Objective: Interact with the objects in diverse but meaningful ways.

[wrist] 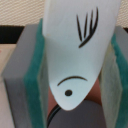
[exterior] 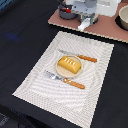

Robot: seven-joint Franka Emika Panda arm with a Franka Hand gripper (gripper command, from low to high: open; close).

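The hand [exterior: 85,23] is clenched on the white fish [wrist: 80,47]: in the wrist view the fish sits between the two teal-padded fingers [wrist: 34,75], its painted eye and curved mouth near its rounded end and dark fin lines further up its body. In the exterior view the hand hangs over the brown board [exterior: 102,27] that lies past the far edge of the placemat [exterior: 35,80], with the fish showing as a pale shape at its tip; whether it touches the board cannot be told. A grey pot [exterior: 67,12] stands on the board just beside the hand, on the exterior view's left, and a cream-coloured bowl [exterior: 123,18] stands at the board's other end. On the placemat a plate [exterior: 59,70] carries the yellow-orange bread [exterior: 69,64]. A fork [exterior: 65,80] lies just beside the plate on its near side, a knife [exterior: 80,56] just beside it on its far side, both orange-handled. The placemat rests on the dark tabletop [exterior: 20,30]
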